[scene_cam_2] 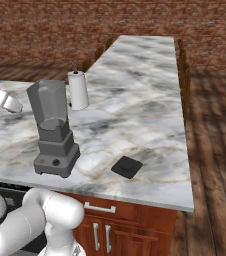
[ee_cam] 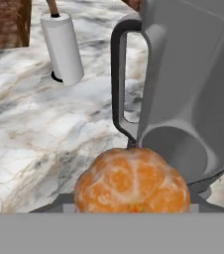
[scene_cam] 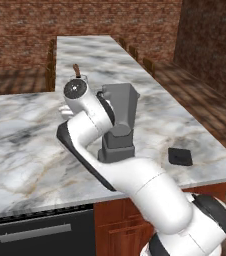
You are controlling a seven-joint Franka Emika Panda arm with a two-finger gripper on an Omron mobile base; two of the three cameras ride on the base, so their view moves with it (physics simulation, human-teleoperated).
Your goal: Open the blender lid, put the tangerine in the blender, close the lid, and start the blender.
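One tangerine [ee_cam: 132, 180] pinched in gripper [ee_cam: 132, 206] | blender [ee_cam: 193, 84] upright at 1 o'clock, close | lid [scene_cam_2: 126, 166] off, on counter [scene_cam_2: 145, 95]

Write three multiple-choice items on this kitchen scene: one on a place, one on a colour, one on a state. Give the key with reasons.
1. Where is the blender lid?
A. on the counter, right of the blender
B. on the jar
C. on the floor

2. What colour is the paper-towel roll?
A. red
B. white
C. black

3. The tangerine is:
A. inside the jar
B. on the counter
C. at the gripper, beside the jar

Key: A, the lid lies flat on marble; B, the roll is plainly white; C, the hand view shows it against the jar's handle side.
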